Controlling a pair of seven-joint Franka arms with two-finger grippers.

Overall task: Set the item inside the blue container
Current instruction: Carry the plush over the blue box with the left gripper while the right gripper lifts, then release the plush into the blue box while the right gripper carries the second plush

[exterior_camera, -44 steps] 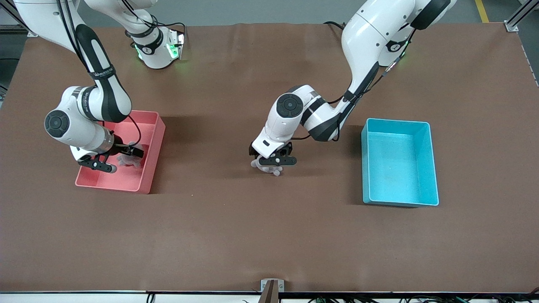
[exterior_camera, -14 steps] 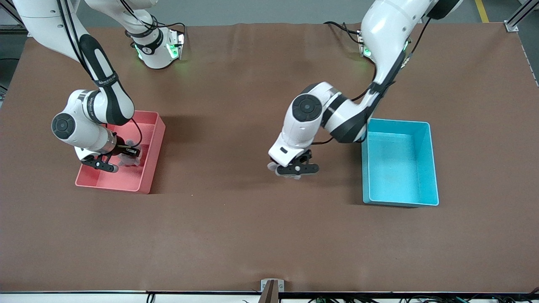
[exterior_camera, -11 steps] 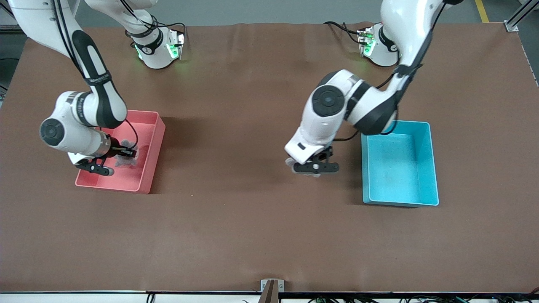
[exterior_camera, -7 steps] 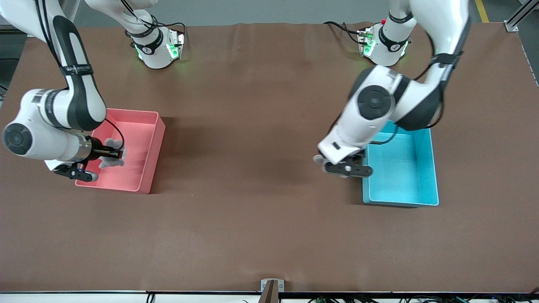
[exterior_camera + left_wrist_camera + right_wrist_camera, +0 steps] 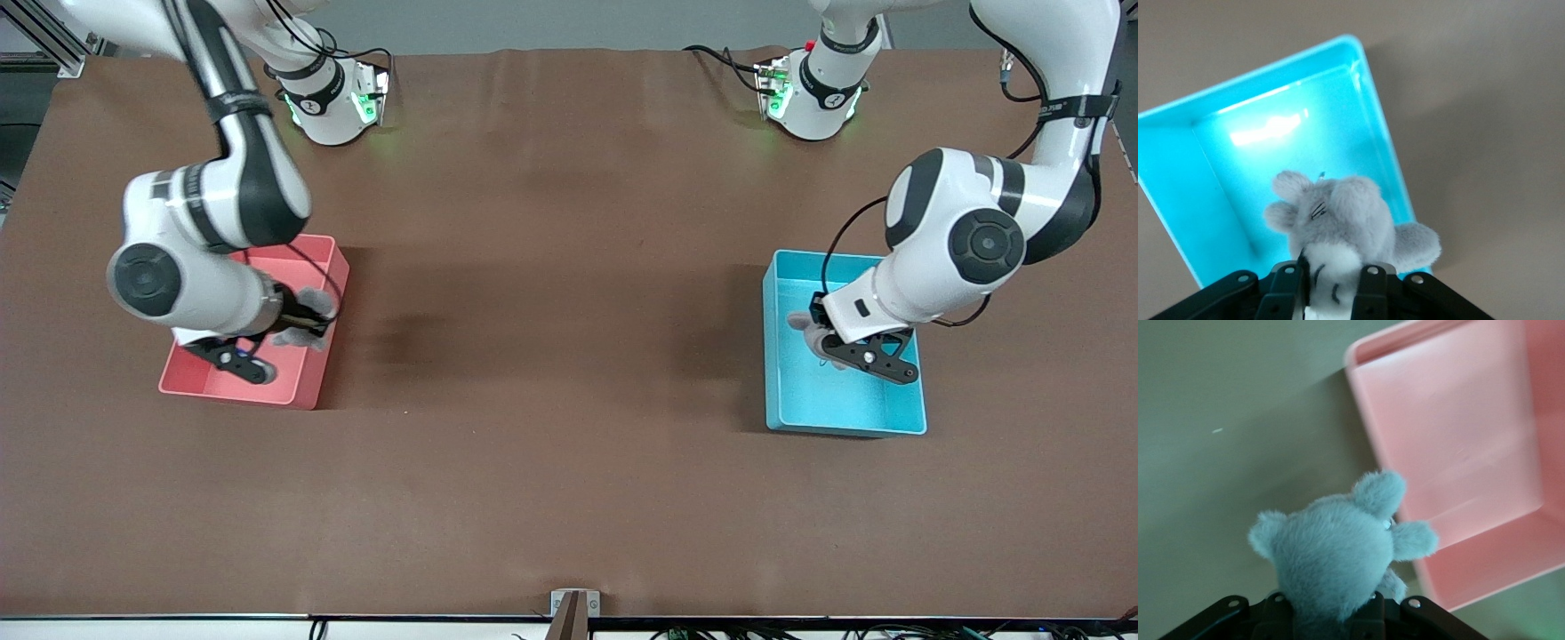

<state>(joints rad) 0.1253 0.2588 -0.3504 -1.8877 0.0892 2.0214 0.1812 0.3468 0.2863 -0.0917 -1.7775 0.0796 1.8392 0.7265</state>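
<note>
A small grey plush toy (image 5: 803,326) hangs over the blue container (image 5: 845,409), and my left gripper (image 5: 822,336) is shut on it. The left wrist view shows that toy (image 5: 1338,220) pinched between the left gripper's (image 5: 1333,277) fingers above the blue container's (image 5: 1218,180) open inside. My right gripper (image 5: 298,324) is shut on a second grey plush toy (image 5: 307,331) over the pink bin's (image 5: 267,387) wall toward the table's middle. In the right wrist view this toy (image 5: 1331,553) sits in the right gripper (image 5: 1328,607) above the pink bin's (image 5: 1458,453) rim.
Brown table surface (image 5: 551,356) stretches between the two bins. Both arm bases (image 5: 329,107) stand along the table edge farthest from the front camera. A small bracket (image 5: 573,604) sits at the table's nearest edge.
The left arm carried its plush toy from over the table's middle to over the blue container. The right arm lifted its toy out of the pink bin and swung it toward the bin's inner wall.
</note>
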